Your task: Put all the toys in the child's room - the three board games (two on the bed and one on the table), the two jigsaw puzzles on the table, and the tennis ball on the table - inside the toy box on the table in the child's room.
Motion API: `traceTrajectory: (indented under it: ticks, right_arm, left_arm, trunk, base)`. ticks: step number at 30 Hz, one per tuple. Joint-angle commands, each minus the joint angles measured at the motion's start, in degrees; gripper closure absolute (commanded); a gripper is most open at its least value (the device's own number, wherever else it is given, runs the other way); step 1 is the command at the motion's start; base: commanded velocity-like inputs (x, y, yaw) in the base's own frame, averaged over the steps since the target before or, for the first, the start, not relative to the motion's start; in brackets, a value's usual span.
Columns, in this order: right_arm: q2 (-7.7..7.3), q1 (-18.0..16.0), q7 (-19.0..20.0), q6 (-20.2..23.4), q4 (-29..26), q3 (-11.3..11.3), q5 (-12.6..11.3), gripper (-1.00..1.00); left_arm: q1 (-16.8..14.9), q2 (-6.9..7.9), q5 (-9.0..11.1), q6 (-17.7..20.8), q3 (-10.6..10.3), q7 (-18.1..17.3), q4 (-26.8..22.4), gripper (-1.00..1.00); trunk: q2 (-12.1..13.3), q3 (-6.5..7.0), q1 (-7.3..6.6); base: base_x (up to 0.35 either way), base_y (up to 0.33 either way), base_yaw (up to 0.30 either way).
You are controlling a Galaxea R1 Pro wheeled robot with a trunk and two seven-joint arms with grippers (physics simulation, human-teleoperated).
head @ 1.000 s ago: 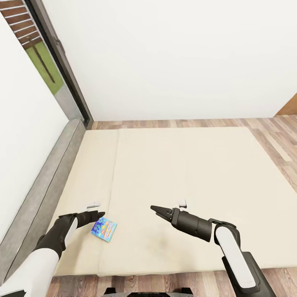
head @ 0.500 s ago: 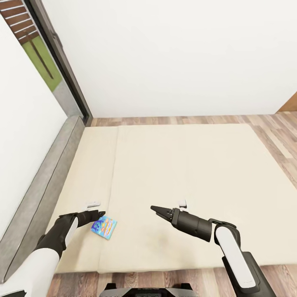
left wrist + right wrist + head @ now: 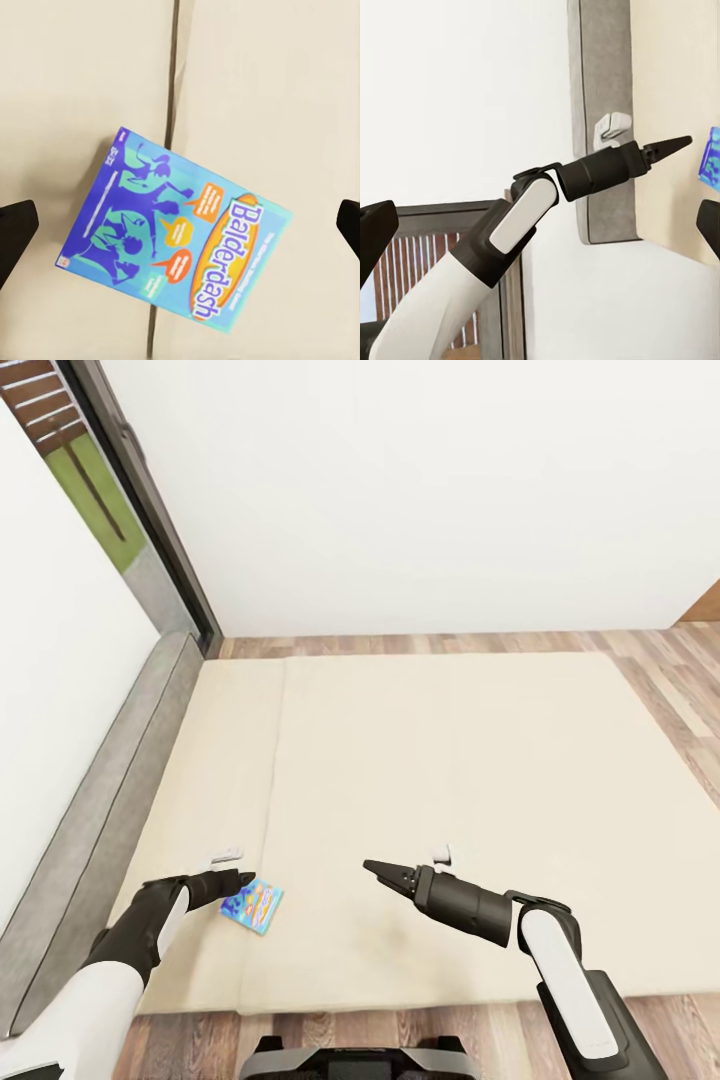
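your left hand (image 3: pixel 238 880) hovers at the lower left of the head view, just over the upper left corner of the blue board game (image 3: pixel 253 906). the left wrist view shows its fingertips (image 3: pixel 16 229) spread wide at both edges, holding nothing. the game lies flat on the bed (image 3: pixel 450 760), straddling the seam between the mattress sections. your right hand (image 3: pixel 382 874) hangs lower centre, fingers spread wide and empty, well apart from the game.
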Motion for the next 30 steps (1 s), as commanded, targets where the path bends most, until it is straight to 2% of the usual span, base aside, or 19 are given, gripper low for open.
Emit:
traceTrajectory:
  ticks: [1, 11, 20, 30]
  right_arm:
    - [-0.03, 0.0, 0.5, 0.1, 0.0, 0.0, 0.5, -1.0]
    - [-0.04, 0.0, 0.7, 0.1, 0.0, -0.3, 0.5, -1.0]
    - [-0.02, 0.0, 0.6, 0.1, 0.0, -0.2, 0.5, -1.0]
    - [-0.07, 0.0, 0.6, 0.1, 0.0, -0.4, 0.5, -1.0]
  left_arm:
    - [0.0, -0.02, -0.3, 0.3, 0.3, -0.4, -0.1, -1.0]
    - [-0.1, 0.14, -0.3, 0.4, 0.3, -0.7, -0.5, -1.0]
    - [-0.7, 0.17, -0.1, 1.3, 0.4, -0.4, -4.9, -1.0]
    - [-1.3, -0.11, -0.3, 1.2, 0.4, 0.0, -5.5, -1.0]
  trunk:
    - [-0.1, -0.17, 0.03]
    - [-0.1, -1.12, 0.03]
    - [-0.1, -1.97, 0.03]
    - [-0.1, -2.91, 0.03]
  base:
    - [0.0, 0.0, 0.0]
    - [0.0, 0.0, 0.0]
    - [0.0, 0.0, 0.0]
    - [0.0, 0.0, 0.0]
